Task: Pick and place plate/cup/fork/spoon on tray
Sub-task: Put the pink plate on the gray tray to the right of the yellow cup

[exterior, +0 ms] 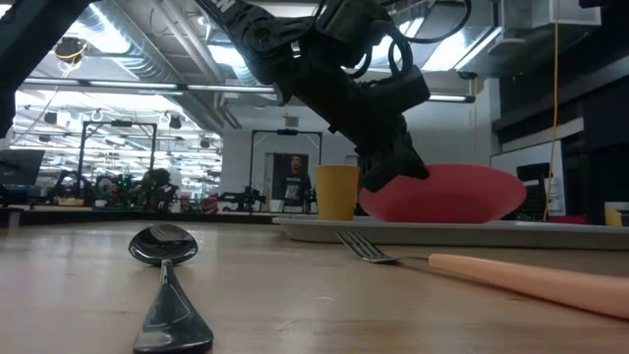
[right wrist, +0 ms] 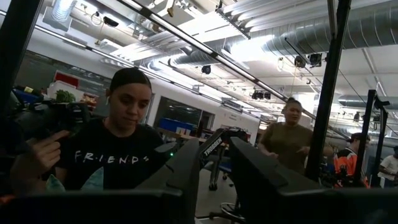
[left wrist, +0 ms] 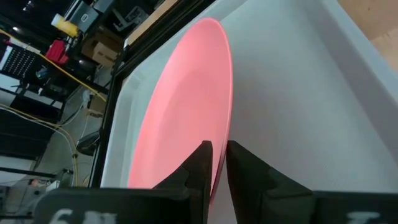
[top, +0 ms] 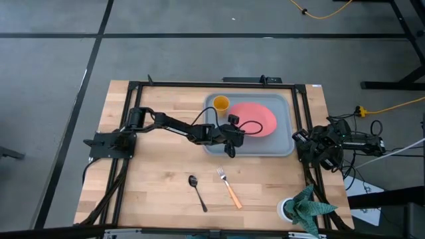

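High view shows the left tool (top: 230, 147) reached out over the near-left part of the big grey-blue rectangular tray (top: 284, 147), and the flat round coral-red plate (top: 255, 118) is inside that tray, around the middle, with the small yellow-orange cup (top: 220, 103) parked in the tray's 10 o'clock corner; left wrist view has the two dark fingers (left wrist: 198, 167) pinching the plate's rim with barely any gap, so I'd say it's clamped on the plate; low view makes the plate look tipped up off the tray floor on the tool's side, though I can't tell if the far edge is touching down.

So my read is we're at the plate step, right at the set-down; next move probably needs the plate lowered flat and the fingers spread to let go, then a lift clear of the rim before heading to the cutlery.

Both pieces wait on the wooden surface (top: 153, 192) at roughly 6 o'clock from the tray; the fork with silver tines and orange-tan handle (top: 229, 188) runs 11-to-5, tines toward the tray; the small dark metal spoon (top: 197, 192) sits just left of it, nearly parallel, bowl toward the tray too.

Right tool (top: 307, 141) is parked off the tray's 3 o'clock edge; its fingers sit close together with a thin gap, so I can't tell its state.
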Available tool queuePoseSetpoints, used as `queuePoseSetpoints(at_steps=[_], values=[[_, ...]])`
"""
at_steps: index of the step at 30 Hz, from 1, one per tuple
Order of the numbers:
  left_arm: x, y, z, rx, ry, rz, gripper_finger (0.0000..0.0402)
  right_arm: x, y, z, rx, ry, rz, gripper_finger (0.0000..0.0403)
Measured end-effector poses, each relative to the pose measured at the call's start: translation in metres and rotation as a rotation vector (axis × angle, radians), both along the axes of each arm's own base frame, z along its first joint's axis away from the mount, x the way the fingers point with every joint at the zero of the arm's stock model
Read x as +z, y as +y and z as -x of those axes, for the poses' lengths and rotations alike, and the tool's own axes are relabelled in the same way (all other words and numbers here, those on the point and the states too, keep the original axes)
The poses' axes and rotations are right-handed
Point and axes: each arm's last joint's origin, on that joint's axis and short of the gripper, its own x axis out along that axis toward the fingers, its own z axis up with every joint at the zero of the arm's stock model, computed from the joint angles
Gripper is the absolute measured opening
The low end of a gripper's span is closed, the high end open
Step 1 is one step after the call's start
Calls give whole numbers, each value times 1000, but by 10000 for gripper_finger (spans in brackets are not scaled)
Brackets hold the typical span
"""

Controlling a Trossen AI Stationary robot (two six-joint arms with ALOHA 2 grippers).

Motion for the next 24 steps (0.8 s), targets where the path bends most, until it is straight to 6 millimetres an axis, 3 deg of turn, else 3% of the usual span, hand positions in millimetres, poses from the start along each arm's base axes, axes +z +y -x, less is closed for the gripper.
queuePoseSetpoints(at_steps=[24], values=[[1,0,-1,-42,26,-96,41,0,0,0,-11,-20,12,94]])
